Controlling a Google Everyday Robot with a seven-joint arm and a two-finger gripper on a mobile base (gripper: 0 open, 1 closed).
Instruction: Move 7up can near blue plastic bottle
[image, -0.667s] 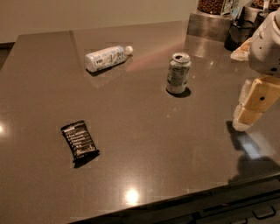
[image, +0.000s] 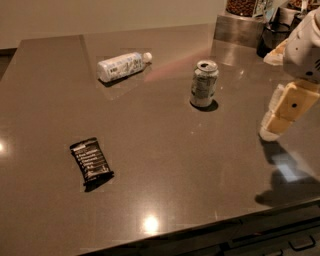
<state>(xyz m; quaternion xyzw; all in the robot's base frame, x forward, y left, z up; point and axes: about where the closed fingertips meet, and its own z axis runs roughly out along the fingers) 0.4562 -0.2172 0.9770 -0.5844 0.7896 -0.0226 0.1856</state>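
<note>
The 7up can (image: 204, 84) stands upright on the dark table, right of centre, silver top with pull tab up. The blue plastic bottle (image: 121, 65) lies on its side at the back left, white cap pointing right, well apart from the can. My gripper (image: 271, 132) hangs at the right edge of the view, well above the table, to the right of the can and a little nearer the front. It holds nothing that I can see.
A black snack wrapper (image: 91, 162) lies flat at the front left. A metal box (image: 239, 29) and dark containers (image: 269, 39) stand at the back right corner. The table's front edge (image: 200, 232) runs along the bottom.
My gripper has shifted slightly left toward the can. The can, bottle and wrapper have not moved.
</note>
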